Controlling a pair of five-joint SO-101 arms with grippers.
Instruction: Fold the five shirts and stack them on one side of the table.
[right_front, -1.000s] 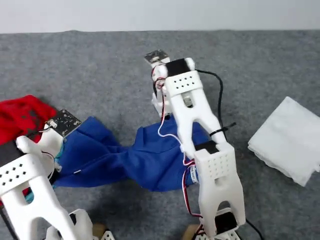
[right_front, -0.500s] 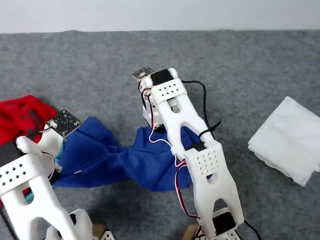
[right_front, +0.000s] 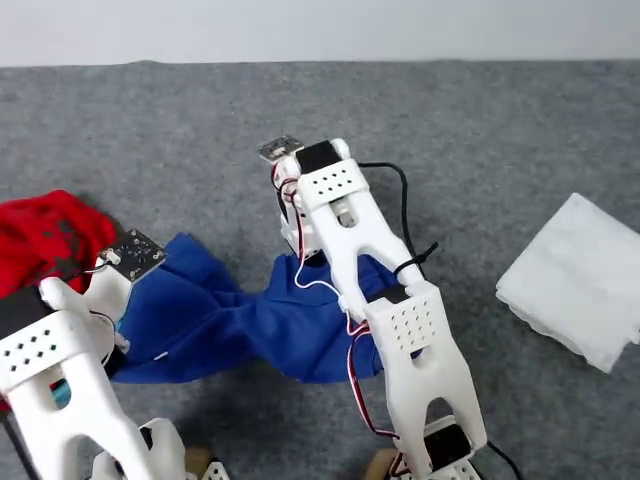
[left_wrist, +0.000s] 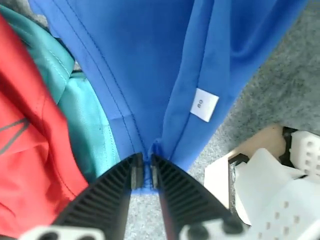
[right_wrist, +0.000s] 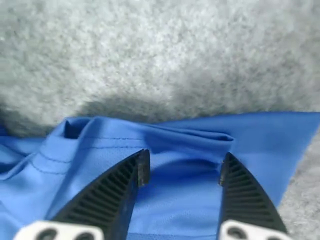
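Lying on grey felt worktop (right_front: 500, 120): red shirt (right_front: 45, 235), folded white shirt (right_front: 575, 285). Left gripper (left_wrist: 142, 175) clenched on blue shirt (left_wrist: 150, 60); right gripper (right_wrist: 184, 169) released over it.

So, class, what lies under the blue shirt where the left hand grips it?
A teal garment runs under the edge of the blue shirt, with a red shirt beside it. The blue shirt hides how far the teal reaches.

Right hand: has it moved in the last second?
Yes. The right hand has swung left in the high view, away from the folded white shirt, toward the red shirt. It is open over the blue shirt.
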